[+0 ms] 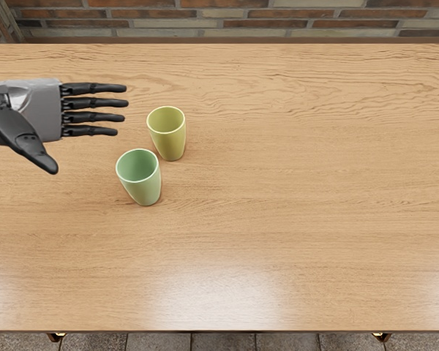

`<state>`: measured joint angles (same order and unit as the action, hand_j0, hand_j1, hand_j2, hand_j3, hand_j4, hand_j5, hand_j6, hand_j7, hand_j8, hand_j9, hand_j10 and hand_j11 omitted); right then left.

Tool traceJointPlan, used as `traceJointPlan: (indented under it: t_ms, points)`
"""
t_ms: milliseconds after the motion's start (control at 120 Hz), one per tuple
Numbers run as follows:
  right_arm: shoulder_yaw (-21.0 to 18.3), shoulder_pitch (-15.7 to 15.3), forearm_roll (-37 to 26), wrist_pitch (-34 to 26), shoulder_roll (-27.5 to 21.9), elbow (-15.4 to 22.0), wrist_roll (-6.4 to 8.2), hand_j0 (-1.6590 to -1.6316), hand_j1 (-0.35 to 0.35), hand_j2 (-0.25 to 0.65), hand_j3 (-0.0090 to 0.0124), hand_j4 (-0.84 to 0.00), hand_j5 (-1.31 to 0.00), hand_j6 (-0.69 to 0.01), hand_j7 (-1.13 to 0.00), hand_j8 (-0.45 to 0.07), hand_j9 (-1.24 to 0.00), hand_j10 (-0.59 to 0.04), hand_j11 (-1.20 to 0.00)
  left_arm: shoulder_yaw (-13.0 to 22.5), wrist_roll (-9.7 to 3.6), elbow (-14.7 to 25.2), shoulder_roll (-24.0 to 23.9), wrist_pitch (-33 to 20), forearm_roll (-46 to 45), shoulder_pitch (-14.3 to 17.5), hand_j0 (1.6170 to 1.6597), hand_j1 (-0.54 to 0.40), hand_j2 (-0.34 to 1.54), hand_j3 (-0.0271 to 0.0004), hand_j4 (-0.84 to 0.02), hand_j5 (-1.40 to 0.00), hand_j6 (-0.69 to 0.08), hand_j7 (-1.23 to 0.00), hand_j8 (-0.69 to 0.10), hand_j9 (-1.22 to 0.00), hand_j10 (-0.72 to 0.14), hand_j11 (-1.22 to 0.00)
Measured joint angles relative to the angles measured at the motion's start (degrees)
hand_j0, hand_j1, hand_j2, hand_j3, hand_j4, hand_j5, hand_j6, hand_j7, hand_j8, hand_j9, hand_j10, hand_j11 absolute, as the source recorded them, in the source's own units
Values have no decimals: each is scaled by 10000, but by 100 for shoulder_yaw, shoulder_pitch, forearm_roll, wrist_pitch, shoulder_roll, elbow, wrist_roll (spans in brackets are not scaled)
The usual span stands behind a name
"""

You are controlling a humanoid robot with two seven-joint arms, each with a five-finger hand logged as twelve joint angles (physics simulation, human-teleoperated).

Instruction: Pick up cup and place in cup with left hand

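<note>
Green cup; yellow cup

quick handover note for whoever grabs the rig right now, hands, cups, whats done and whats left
Left hand: open, fingers spread, holding nothing, at the left of the table. Right hand: not in view.
Green cup: upright on the table, nearer the front edge.
Yellow-green cup: upright, just behind it and a bit to the right.
Done: no cup is inside the other.
Left: grasp one cup with the left hand and set it into the other; the task doesn't say which.
</note>
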<state>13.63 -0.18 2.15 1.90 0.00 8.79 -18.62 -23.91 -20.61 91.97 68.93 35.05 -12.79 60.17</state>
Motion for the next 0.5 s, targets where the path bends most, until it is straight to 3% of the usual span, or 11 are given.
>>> traceJointPlan:
  t_ms: [258,425,500]
  points:
    - [-12,0,-17,30,0,6,-33,-16581,-3490,-1,0,0,0,0,0,0,0,0,0,38,-31,126,-86,0,11,78,16581,2944,90,0,-432,-591,-430,-592,-434,-592,-442,-592]
    - [-21,0,-20,37,0,8,-36,-16581,-3490,-1,0,0,0,-1,0,0,0,0,0,33,-94,66,-688,-1,991,435,16581,2998,82,0,-397,-535,-396,-535,-399,-535,-405,-535]
    - [-24,0,-21,38,0,8,-36,-16581,-3490,-1,0,0,0,0,0,0,0,0,0,32,-271,24,-841,-159,1504,569,16581,3020,79,0,-388,-513,-388,-513,-390,-512,-393,-512]
